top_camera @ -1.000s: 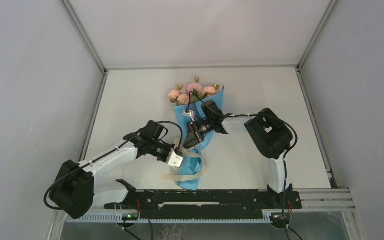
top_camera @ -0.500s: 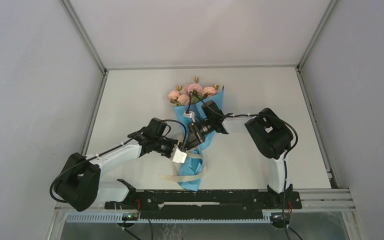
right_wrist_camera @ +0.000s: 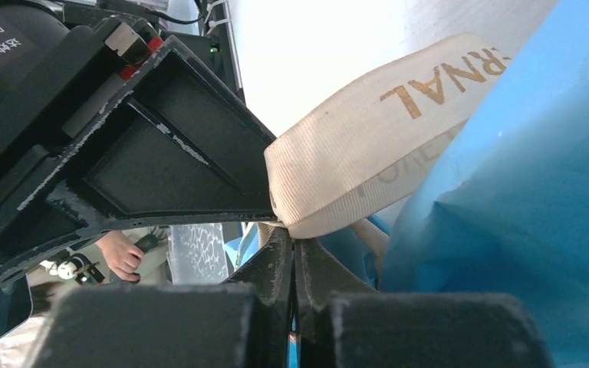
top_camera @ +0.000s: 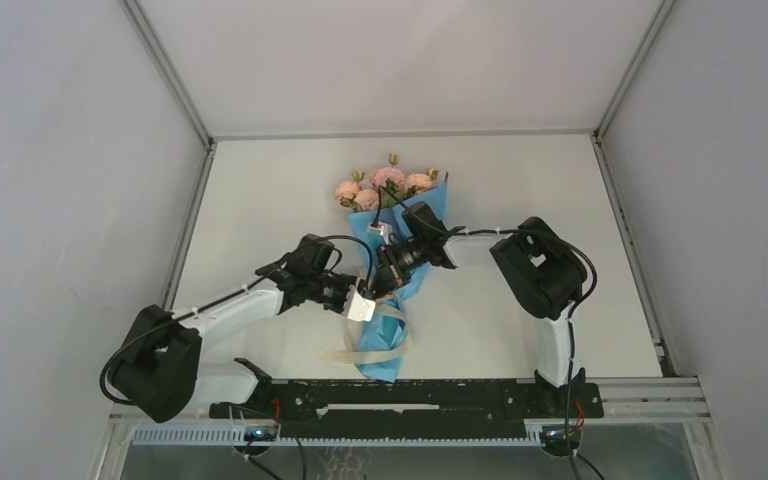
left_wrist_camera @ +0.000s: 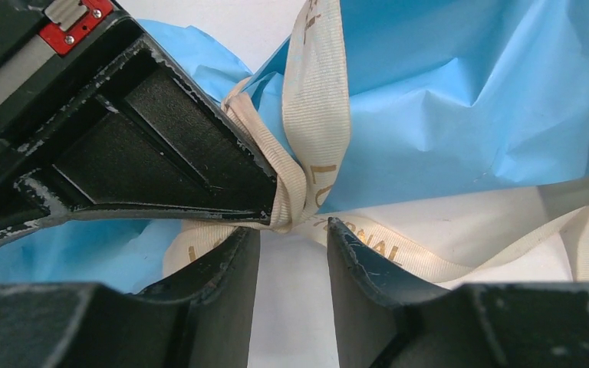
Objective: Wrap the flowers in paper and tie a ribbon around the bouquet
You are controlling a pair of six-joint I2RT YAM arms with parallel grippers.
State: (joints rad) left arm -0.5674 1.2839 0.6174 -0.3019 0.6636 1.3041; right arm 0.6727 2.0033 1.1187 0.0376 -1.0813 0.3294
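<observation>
In the left wrist view, the left gripper (left_wrist_camera: 291, 234) is seen with its fingers spread, and the bare white table (left_wrist_camera: 287, 322) shows through the gap. Just beyond its fingertips, a flat cream woven ribbon with gold lettering (left_wrist_camera: 318, 130) is crossed and bunched over crumpled light blue paper (left_wrist_camera: 468, 92). The tip of the right gripper (left_wrist_camera: 267, 210) is set against that bunch from the upper left.

The right wrist view shows the right gripper's own fingers. They are pressed together, with a fold of the ribbon pinched at their tips and blue paper just to their right. One finger of the left gripper touches the same fold from the left.

Neither grip can be made out from overhead. There both grippers are placed tip to tip at the waist of the long cone-shaped bouquet (top_camera: 380, 362). Loose ribbon tails lie on the near side of them, by the narrow end. The pale pink and cream flowers (top_camera: 385, 185) lie at the wide end, beyond the right gripper.
</observation>
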